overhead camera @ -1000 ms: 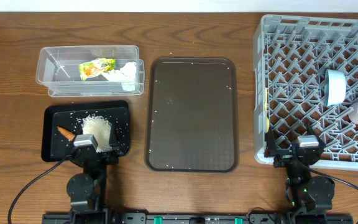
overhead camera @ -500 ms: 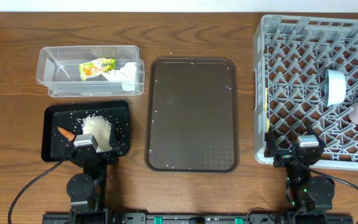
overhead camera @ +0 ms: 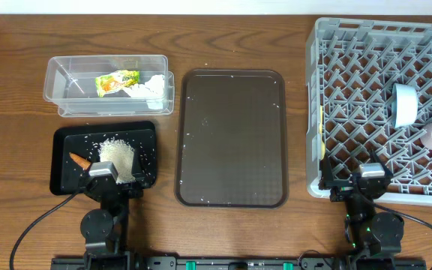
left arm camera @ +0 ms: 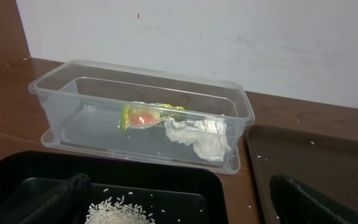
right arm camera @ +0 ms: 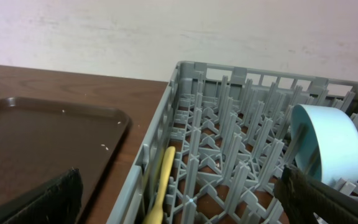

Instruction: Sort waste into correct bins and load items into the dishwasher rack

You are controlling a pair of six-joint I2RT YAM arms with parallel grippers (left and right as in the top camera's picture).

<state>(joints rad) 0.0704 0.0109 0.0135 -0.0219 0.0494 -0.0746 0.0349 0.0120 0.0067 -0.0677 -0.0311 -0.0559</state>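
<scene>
A: Where is the waste?

B: In the upper left of the overhead frame stands the clear tub (overhead camera: 58, 79). The yellow-green wrapper (overhead camera: 117, 82) lies inside it, and the crumpled tissue (overhead camera: 154, 86) touches the wrapper's right end. Just below the tub is the black tray (overhead camera: 58, 176). It holds a heap of rice (overhead camera: 117, 156), and the carrot stick (overhead camera: 79, 160) lies to the left of the heap.

A: Is all the rice in the tray?

B: No. Some loose grains lie on the brown serving tray (overhead camera: 231, 139) in the middle of the frame, and a few on the wooden surface (overhead camera: 13, 112) near it.

A: And the dishes?

B: The grey rack (overhead camera: 351, 75) fills the right side. The light blue cup (right arm camera: 328, 143) lies on its side between the pegs. The pale yellow spoon (right arm camera: 161, 180) stands tilted against the rack's left wall, on the inside. Two more pale items sit at the right border of the overhead frame, cut by the edge, and I cannot tell what they are.

A: How are the jaws?

B: The left jaws are released and spread wide. Their two halves sit in the lower corners of the left wrist picture, above the near rim of the black tray, and grasp nothing. The right jaws are spread in the same way and empty, at the near left corner of the rack.
</scene>
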